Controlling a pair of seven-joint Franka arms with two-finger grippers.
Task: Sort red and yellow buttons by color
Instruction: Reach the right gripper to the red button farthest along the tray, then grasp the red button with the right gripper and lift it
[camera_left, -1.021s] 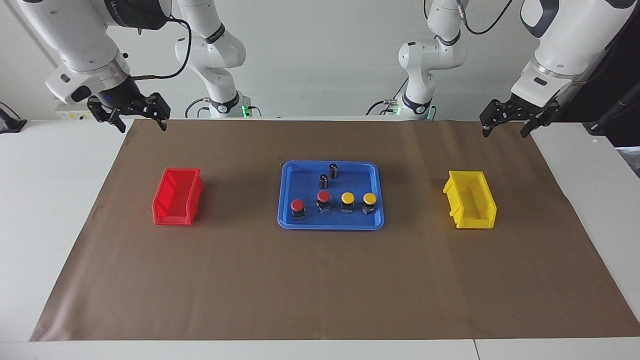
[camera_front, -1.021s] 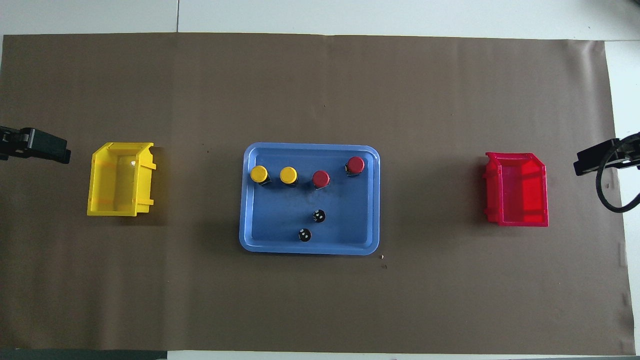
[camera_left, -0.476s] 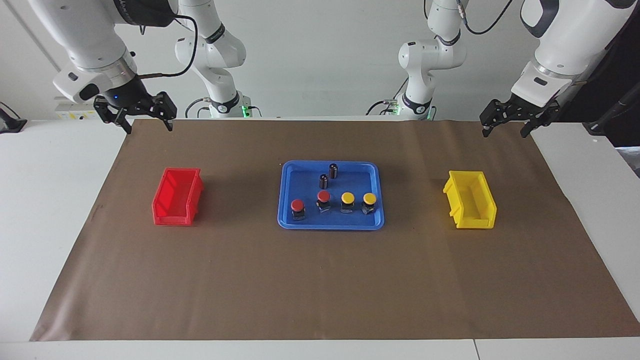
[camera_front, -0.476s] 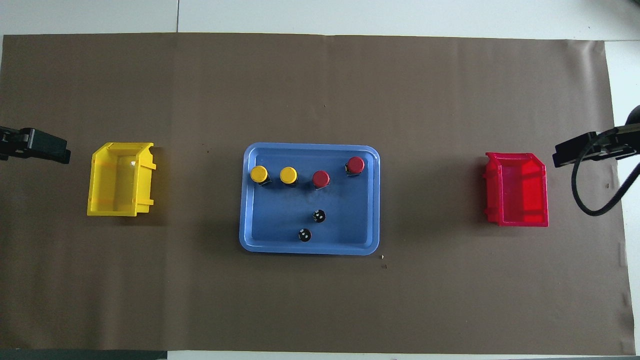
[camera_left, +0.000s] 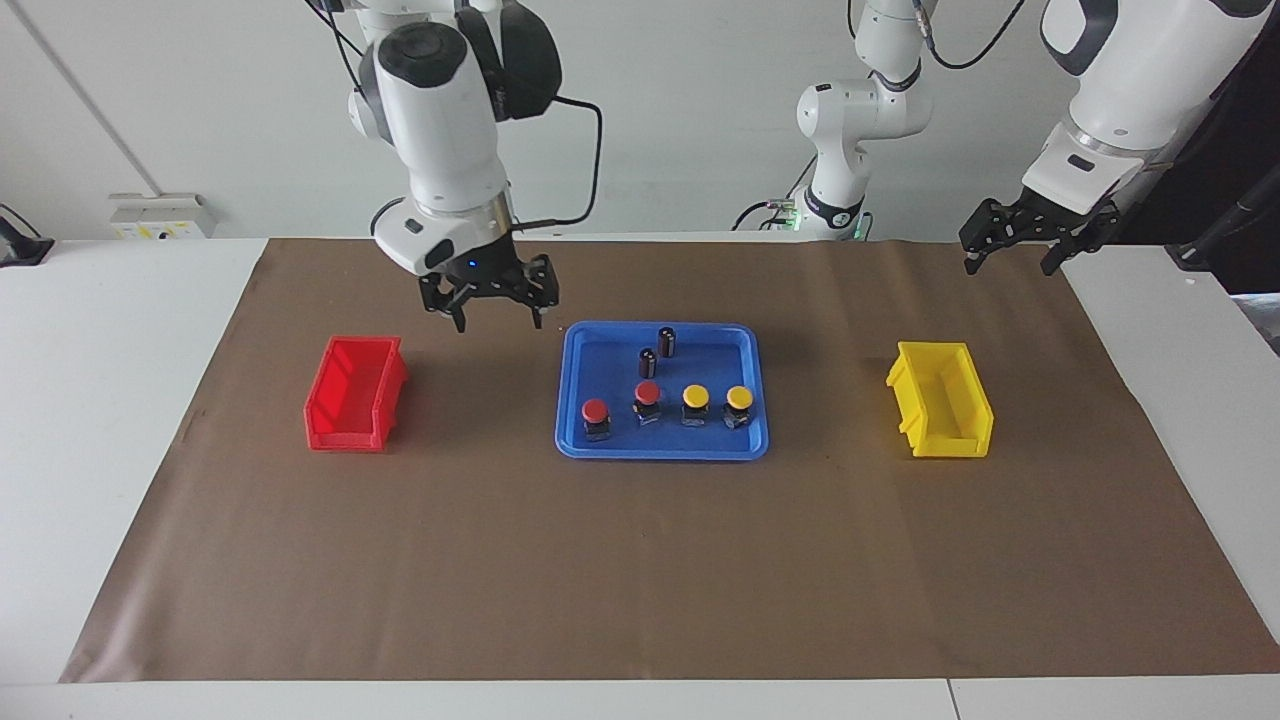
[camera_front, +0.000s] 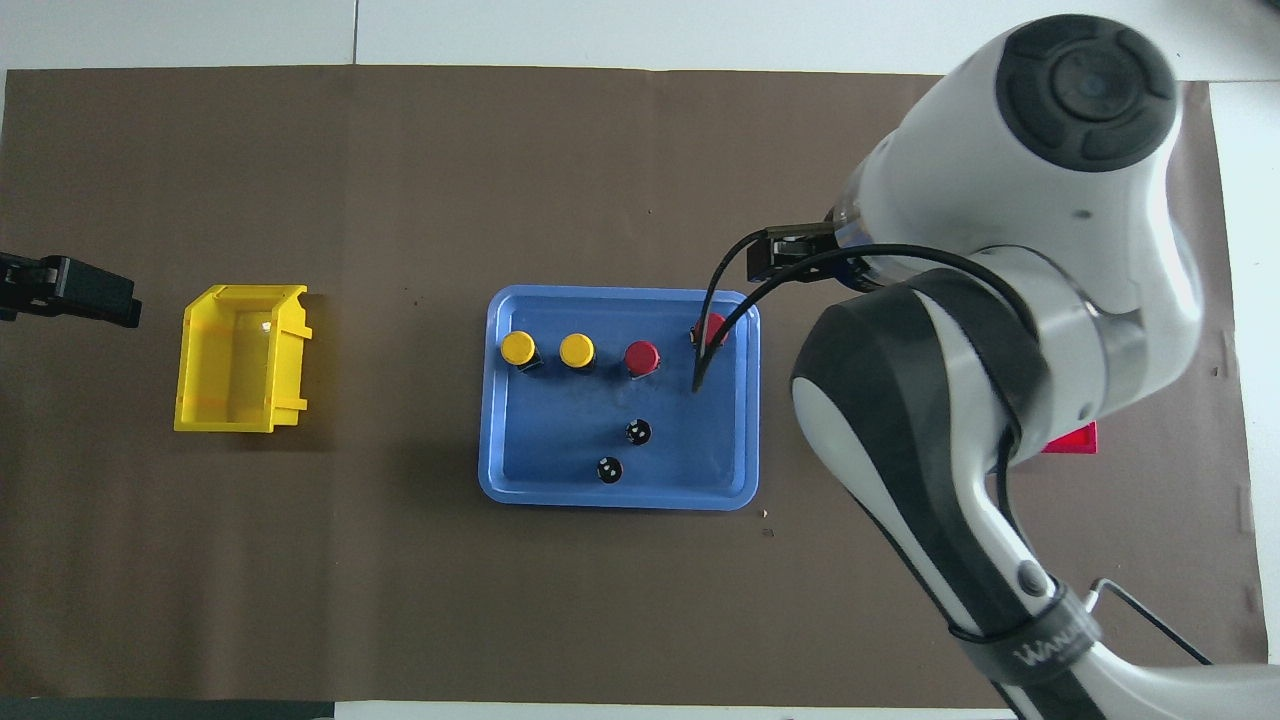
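From above, the big white right arm (camera_front: 1000, 330) covered nearly all of the red bin (camera_front: 1070, 438); only one small corner of it peeked out. A black cable (camera_front: 735, 300) from that arm crossed over one red button (camera_front: 714, 328), so part of its cap was hidden. The right pincer (camera_front: 775, 255) was mostly tucked under the arm in that view, and the left pincer (camera_front: 70, 290) was cut off at the edge.

From the facing view everything was easier to see. The blue tray (camera_left: 580, 440) sat in the middle of the brown paper (camera_left: 640, 580) on the bench (camera_left: 100, 400). Four buttons stood in a row in the tray, on the part farther from the robots: a red button (camera_left: 596, 410) toward the right arm's end, then another red button (camera_left: 647, 393), then a yellow button (camera_left: 696, 397) and a second yellow button (camera_left: 739, 398). Two dark little cylinders (camera_left: 657, 352) stood in the tray too, nearer to the robots than the row.

The right pincer (camera_left: 495, 312) hung up in the air over the paper between the tray and the red bin (camera_left: 355, 395). Its fingers were apart and it held nothing. The left pincer (camera_left: 1010, 255) waited in the air at the left arm's end of the bench, well apart from the tray, with its fingers apart and nothing in them. The yellow bin (camera_left: 940, 400) sat beside the tray toward that end.
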